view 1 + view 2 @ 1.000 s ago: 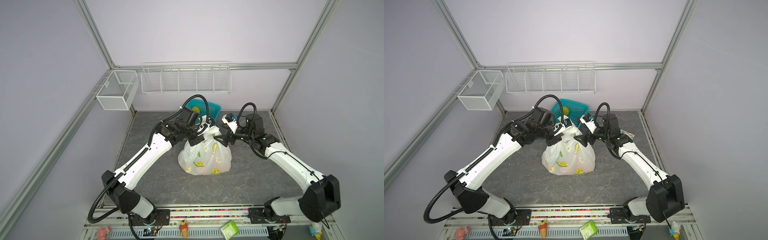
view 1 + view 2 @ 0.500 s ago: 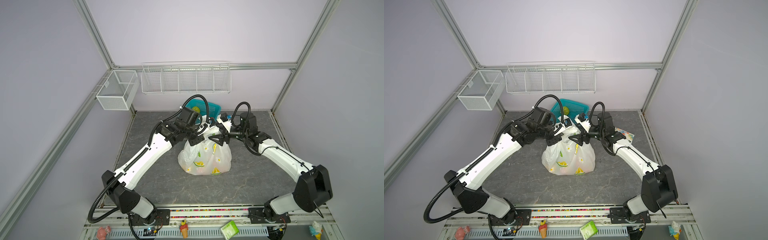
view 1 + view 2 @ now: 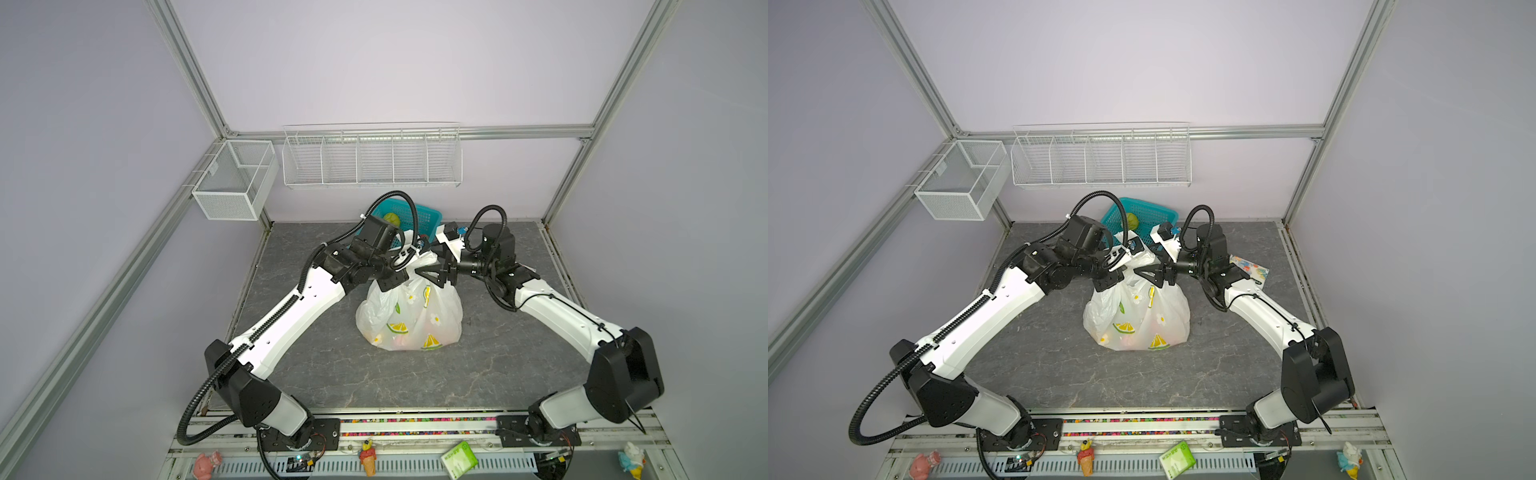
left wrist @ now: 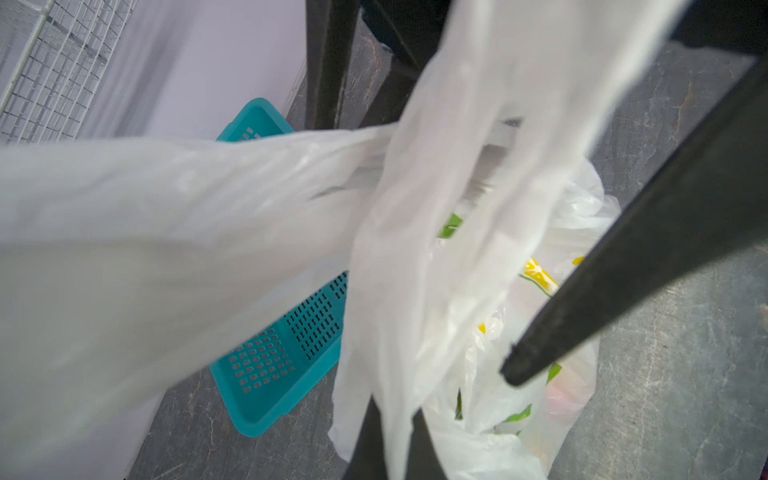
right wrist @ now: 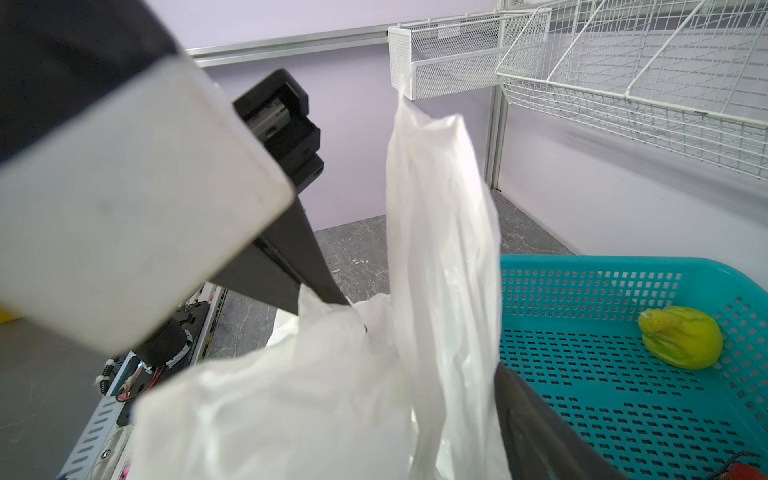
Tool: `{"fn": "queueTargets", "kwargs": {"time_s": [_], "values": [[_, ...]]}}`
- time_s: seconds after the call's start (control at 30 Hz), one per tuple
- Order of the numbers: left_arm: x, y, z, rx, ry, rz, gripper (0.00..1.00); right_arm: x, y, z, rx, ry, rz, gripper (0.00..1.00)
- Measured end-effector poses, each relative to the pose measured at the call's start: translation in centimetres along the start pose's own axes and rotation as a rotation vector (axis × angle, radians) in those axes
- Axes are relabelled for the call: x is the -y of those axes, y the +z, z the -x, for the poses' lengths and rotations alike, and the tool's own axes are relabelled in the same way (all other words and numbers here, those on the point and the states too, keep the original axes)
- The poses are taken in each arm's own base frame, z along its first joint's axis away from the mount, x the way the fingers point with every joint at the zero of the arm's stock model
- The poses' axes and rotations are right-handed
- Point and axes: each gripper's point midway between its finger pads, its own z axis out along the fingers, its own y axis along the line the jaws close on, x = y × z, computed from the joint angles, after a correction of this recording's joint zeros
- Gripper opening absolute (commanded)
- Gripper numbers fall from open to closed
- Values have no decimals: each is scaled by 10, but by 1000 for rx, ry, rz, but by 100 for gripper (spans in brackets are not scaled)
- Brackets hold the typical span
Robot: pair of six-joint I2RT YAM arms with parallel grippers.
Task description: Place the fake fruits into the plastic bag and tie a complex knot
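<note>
The plastic bag (image 3: 409, 320) (image 3: 1138, 320) stands mid-table, its top gathered. Pinkish fake fruits (image 3: 401, 338) show faintly through its wall. A green fruit (image 3: 390, 217) (image 5: 681, 336) lies in the teal basket (image 5: 623, 353). My left gripper (image 3: 395, 282) (image 4: 392, 449) is shut on a white handle strip (image 4: 415, 249) of the bag, holding it up. My right gripper (image 3: 432, 274) (image 5: 380, 436) is open at the bag's top from the right. The other handle (image 5: 436, 249) rises between its jaws. One of its fingers (image 5: 536, 436) shows; the bag hides the second from its wrist camera.
The teal basket (image 3: 419, 216) sits just behind the bag by the back wall. A colourful packet (image 3: 1250, 266) lies under the right arm. White wire baskets (image 3: 372, 160) hang on the back wall. Figurines and a green box (image 3: 459, 459) sit on the front rail.
The right arm has reached in leftward to the bag's top, and its jaws have narrowed a little around the handle. The left gripper stays put, still shut on its handle.
</note>
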Motion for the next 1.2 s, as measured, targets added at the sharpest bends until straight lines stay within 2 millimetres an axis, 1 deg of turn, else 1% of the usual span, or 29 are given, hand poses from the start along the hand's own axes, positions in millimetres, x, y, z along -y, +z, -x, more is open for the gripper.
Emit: {"fn": "queueTargets", "kwargs": {"time_s": [0.2,0.3,0.37,0.5,0.53,0.57,0.63,0.67,0.73,0.77,0.83,0.93,1.1,1.17,1.2], "values": [[0,8,-6,-16,0,9,0,1,0,0,9,10,-4,53],[-1,10,-6,-12,-1,18,0,2,0,-1,8,17,-9,42],[-2,11,-5,-8,-3,22,0,2,0,-1,8,16,-10,38],[-2,14,-5,-1,-8,24,0,4,0,-2,5,18,-19,24],[-2,14,-5,1,-11,25,2,4,0,-2,6,16,-21,20],[-2,15,-4,2,-12,25,6,5,0,-2,5,16,-25,17],[-3,15,-4,6,-17,28,18,5,0,-3,4,15,-29,10],[-3,15,-4,7,-20,29,26,6,0,-4,2,20,-33,7],[-4,13,-3,12,-32,33,40,7,0,-5,1,17,-40,6],[-4,11,-3,17,-40,36,44,8,0,-6,-1,18,-45,6],[-5,5,-2,30,-50,43,50,9,0,-9,-6,22,-51,6],[-9,-15,0,73,-102,50,55,8,-1,-11,-9,24,-58,6],[-26,-62,5,222,-262,24,69,-2,-10,-7,0,11,-60,6],[-31,-73,7,271,-305,3,78,-6,-13,-4,2,3,-56,6],[-31,-76,9,290,-323,-16,80,-9,-15,-3,1,-2,-53,6]]}}
